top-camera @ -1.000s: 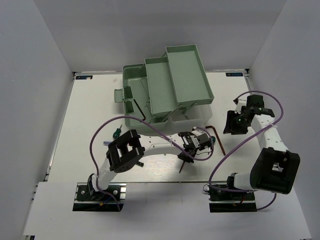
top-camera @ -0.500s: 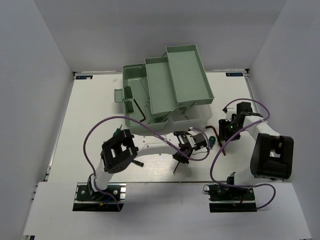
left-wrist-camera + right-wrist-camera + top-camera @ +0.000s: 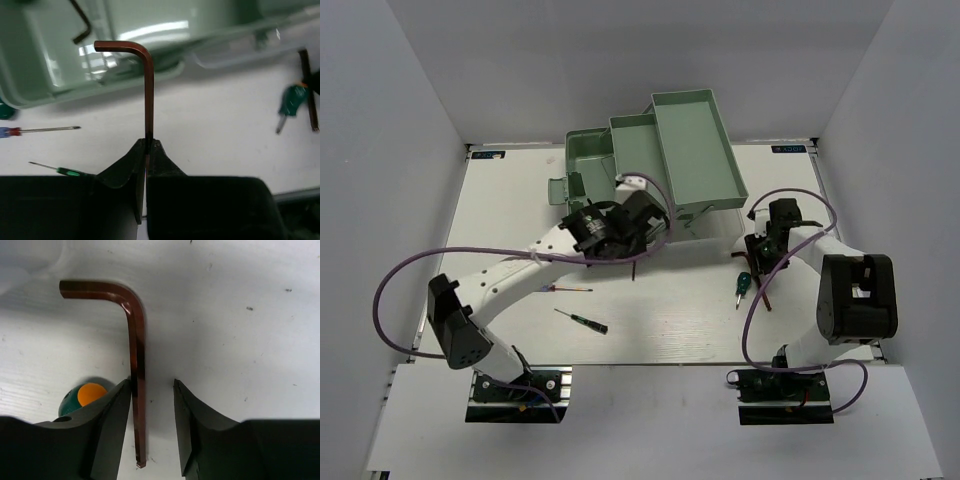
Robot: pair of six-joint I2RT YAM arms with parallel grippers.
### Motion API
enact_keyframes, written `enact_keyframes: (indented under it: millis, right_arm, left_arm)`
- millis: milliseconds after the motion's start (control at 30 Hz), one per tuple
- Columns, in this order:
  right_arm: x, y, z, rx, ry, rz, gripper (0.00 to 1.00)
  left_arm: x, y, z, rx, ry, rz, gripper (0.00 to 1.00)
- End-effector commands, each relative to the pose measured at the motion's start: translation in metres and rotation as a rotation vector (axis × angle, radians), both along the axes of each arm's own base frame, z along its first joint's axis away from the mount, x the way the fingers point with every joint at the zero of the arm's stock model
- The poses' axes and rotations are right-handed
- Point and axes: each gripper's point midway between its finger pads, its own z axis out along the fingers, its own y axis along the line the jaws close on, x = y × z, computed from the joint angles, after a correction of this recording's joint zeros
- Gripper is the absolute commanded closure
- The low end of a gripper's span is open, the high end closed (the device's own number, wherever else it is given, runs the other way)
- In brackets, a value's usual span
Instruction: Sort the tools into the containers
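My left gripper point(image 3: 148, 143) is shut on the long leg of a reddish-brown hex key point(image 3: 148, 90). It holds the key above the table at the front edge of the pale green toolbox point(image 3: 45, 85), bent end over the rim. In the top view this gripper point(image 3: 638, 245) is at the box's front. A dark hex key point(image 3: 82, 25) lies in the box. My right gripper point(image 3: 152, 385) is open and low over the table. A second reddish-brown hex key point(image 3: 136, 365) lies between its jaws, against the left finger. A green-handled screwdriver point(image 3: 82, 395) with an orange end lies beside it.
A blue-and-red screwdriver point(image 3: 570, 289) and a thin green one point(image 3: 582, 320) lie on the table in front of the left arm. The green-handled screwdriver point(image 3: 742, 283) and second hex key point(image 3: 766, 296) lie right of centre. The toolbox tiers point(image 3: 695, 150) fold out at the back.
My left gripper has swung from the table's middle up to the toolbox front with the hex key. My right gripper has come left and down around the other hex key.
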Motion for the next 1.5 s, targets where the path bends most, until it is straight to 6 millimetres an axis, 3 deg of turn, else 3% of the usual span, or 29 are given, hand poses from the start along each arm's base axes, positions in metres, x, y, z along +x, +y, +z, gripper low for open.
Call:
enact_keyframes:
  millis: [0, 167, 367, 467, 633, 900, 933, 967, 1000, 1033, 1067, 1100, 1167, 1200, 1267, 1367, 1400, 1467]
  right_arm:
    - [0.001, -0.001, -0.015, -0.038, 0.023, -0.030, 0.55]
    - [-0.011, -0.009, -0.025, -0.080, 0.066, -0.086, 0.78]
    - [-0.016, -0.015, -0.020, -0.093, 0.037, -0.097, 0.88]
    - [-0.019, -0.015, -0.020, -0.086, 0.040, -0.101, 0.90]
    - [-0.022, -0.014, -0.023, -0.080, 0.060, -0.111, 0.90]
    - [-0.025, -0.015, -0.024, -0.084, 0.073, -0.104, 0.90]
    - [-0.025, -0.015, -0.023, -0.083, 0.074, -0.105, 0.90]
    - [-0.025, -0.015, -0.024, -0.082, 0.074, -0.102, 0.90]
    - [-0.025, -0.015, -0.023, -0.083, 0.076, -0.104, 0.90]
    - [-0.025, -0.015, -0.023, -0.081, 0.075, -0.103, 0.90]
    - [-0.025, -0.015, -0.023, -0.082, 0.073, -0.105, 0.90]
    - [-0.024, -0.014, -0.023, -0.082, 0.073, -0.104, 0.90]
    - [-0.025, -0.016, -0.023, -0.084, 0.076, -0.111, 0.90]
    - [-0.025, -0.016, -0.023, -0.085, 0.079, -0.110, 0.90]
    - [-0.027, -0.017, -0.024, -0.085, 0.086, -0.118, 0.91]
    - [-0.028, -0.019, -0.024, -0.089, 0.090, -0.131, 0.97]
    - [-0.029, -0.022, -0.024, -0.095, 0.095, -0.137, 1.00]
    - [-0.027, -0.028, -0.020, -0.102, 0.091, -0.173, 1.00]
  left_arm:
    - [0.026, 0.040, 0.001, 0.057, -0.040, 0.101, 1.00]
    - [0.066, 0.066, 0.005, 0.075, -0.071, 0.176, 1.00]
    - [0.111, 0.100, 0.012, 0.083, -0.094, 0.247, 1.00]
    - [0.128, 0.115, 0.028, 0.065, -0.125, 0.261, 1.00]
    - [0.150, 0.122, 0.025, 0.050, -0.112, 0.256, 1.00]
    - [0.186, 0.107, -0.017, 0.029, -0.028, 0.188, 1.00]
    - [0.188, 0.104, -0.021, 0.027, -0.019, 0.181, 0.96]
    - [0.192, 0.103, -0.021, 0.031, -0.023, 0.175, 0.76]
    - [0.191, 0.101, -0.034, 0.043, 0.013, 0.167, 0.64]
    - [0.194, 0.099, -0.033, 0.040, 0.009, 0.167, 0.56]
    - [0.195, 0.099, -0.030, 0.036, 0.001, 0.167, 0.37]
    - [0.196, 0.103, -0.036, 0.046, 0.018, 0.176, 0.31]
    - [0.197, 0.102, -0.032, 0.041, 0.011, 0.176, 0.22]
    - [0.199, 0.107, -0.032, 0.041, 0.011, 0.185, 0.14]
    - [0.197, 0.109, -0.017, 0.033, -0.016, 0.192, 0.02]
    - [0.192, 0.112, 0.002, 0.022, -0.048, 0.186, 0.00]
    - [0.187, 0.114, 0.021, 0.000, -0.085, 0.187, 0.00]
    - [0.176, 0.120, 0.029, 0.001, -0.099, 0.179, 0.00]
